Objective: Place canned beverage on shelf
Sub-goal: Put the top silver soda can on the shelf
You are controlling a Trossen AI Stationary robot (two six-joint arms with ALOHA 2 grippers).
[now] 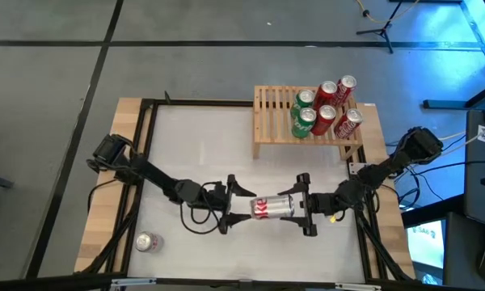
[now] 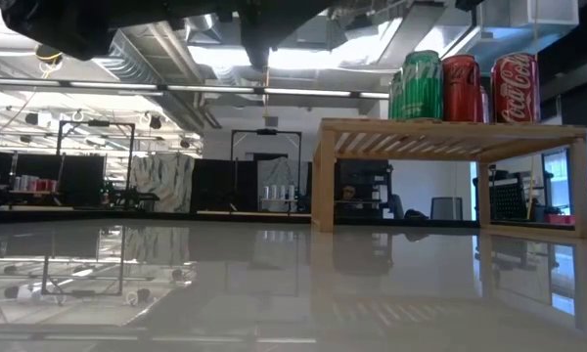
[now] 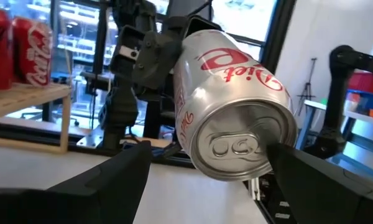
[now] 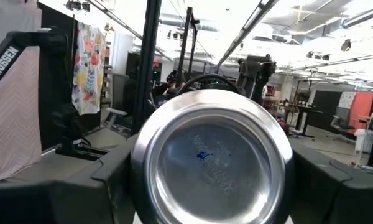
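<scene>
A silver Diet Coke can (image 1: 273, 207) hangs level above the table's near middle, its tab end (image 3: 236, 146) toward the left arm and its bottom (image 4: 212, 163) toward the right arm. My right gripper (image 1: 301, 206) comes from the right and is shut on it. My left gripper (image 1: 234, 207) comes from the left and stands open, one finger (image 3: 112, 180) wide of the tab end, the other (image 3: 311, 180) close by its rim. The wooden slatted shelf (image 1: 273, 121) stands at the far right, with several green and red cans (image 1: 323, 109) upright on its right part. My right gripper pinches the can's side wall near its bottom end (image 4: 140, 177) between its two fingers, one on each side. The fingers (image 4: 93, 186) come level from the table's right and lie along the can. The can is lifted clear of the table and lies level. My left gripper has one fingertip (image 3: 275, 154) at the rim of the can's tab end; whether it touches, I cannot tell.
Another silver can (image 1: 149, 242) sits on the table near the front left corner. The shelf's left slats (image 2: 372, 137) are bare. A black frame (image 1: 149, 109) runs round the white tabletop.
</scene>
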